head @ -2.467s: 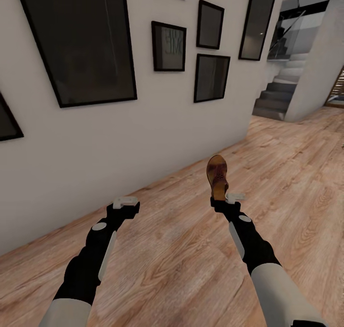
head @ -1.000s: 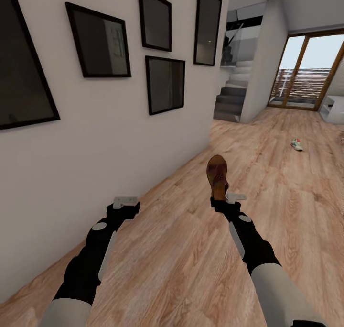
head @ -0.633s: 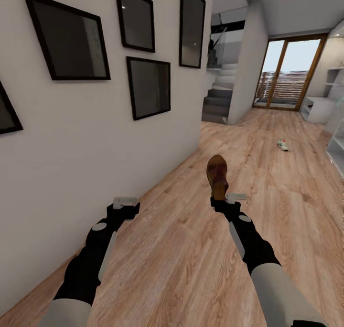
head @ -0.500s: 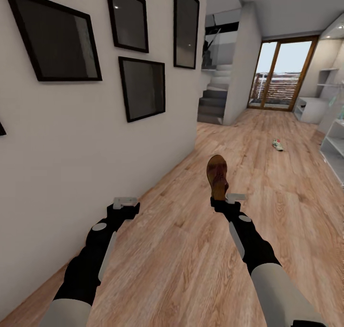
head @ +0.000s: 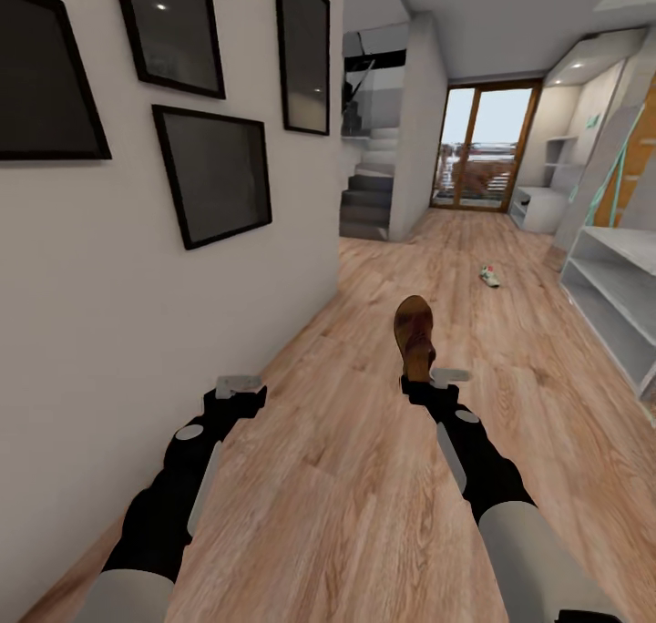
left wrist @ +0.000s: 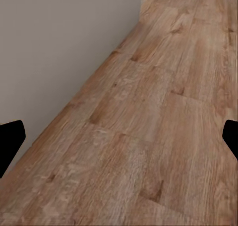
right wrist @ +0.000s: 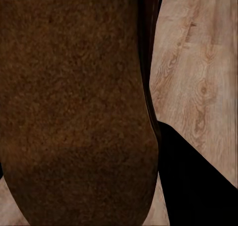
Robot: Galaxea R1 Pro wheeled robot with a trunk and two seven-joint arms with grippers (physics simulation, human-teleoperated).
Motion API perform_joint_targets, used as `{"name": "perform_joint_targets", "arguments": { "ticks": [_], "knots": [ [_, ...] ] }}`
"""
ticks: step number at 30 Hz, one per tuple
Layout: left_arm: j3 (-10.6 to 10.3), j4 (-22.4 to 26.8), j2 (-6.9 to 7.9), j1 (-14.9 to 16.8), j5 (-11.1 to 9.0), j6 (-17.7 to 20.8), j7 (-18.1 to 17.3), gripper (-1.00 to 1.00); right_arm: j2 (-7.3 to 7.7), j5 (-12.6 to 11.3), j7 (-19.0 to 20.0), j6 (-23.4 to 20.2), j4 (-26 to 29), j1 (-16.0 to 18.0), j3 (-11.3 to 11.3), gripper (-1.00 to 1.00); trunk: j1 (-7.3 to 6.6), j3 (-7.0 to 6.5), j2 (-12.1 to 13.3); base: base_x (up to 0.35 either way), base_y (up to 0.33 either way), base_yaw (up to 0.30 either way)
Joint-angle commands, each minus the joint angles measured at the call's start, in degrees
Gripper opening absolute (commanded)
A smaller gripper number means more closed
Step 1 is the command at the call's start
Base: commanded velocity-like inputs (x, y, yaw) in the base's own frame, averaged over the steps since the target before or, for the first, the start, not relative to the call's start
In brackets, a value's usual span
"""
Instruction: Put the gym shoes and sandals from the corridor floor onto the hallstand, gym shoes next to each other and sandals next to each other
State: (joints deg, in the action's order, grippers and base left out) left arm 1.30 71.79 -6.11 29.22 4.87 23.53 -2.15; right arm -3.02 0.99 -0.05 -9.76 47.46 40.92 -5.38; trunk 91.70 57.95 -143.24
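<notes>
At frame centre, the right gripper [head: 421, 379] is clamped on a brown sandal [head: 415, 333], its long axis pointing away. The hallstand [head: 612, 295] stands at the right edge, nearer this arm. The left gripper [head: 240, 386] hangs spread, empty. One gym shoe [head: 490, 275] lies on the corridor floor [head: 364, 477] beyond. No writing is legible.

A gym shoe [head: 490, 276] lies far ahead on the floor [head: 364, 477], left of the hallstand [head: 612, 297].
</notes>
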Motion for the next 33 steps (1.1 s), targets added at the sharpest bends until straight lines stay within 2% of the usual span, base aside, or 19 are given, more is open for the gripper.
{"name": "perform_joint_targets", "arguments": {
  "ticks": [1,10,33],
  "knots": [
    [0.1,0.1,-0.04,0.0,0.5,0.3,-0.2,1.00,-0.06,0.0,-0.1,-0.3,0.1,0.0,-0.1,-1.00,0.02,0.04,0.0,0.348,0.000,-0.178],
    [0.1,0.1,-0.04,0.0,0.6,0.3,-0.2,1.00,-0.06,0.0,-0.1,-0.3,0.1,0.0,-0.2,-1.00,0.02,0.00,0.0,0.348,0.000,-0.092],
    [0.2,0.1,-0.04,0.0,0.6,0.3,-0.2,1.00,-0.06,0.0,-0.1,-0.3,0.1,0.0,-0.2,-1.00,0.02,0.00,0.0,0.348,0.000,-0.271]
  ]
}}
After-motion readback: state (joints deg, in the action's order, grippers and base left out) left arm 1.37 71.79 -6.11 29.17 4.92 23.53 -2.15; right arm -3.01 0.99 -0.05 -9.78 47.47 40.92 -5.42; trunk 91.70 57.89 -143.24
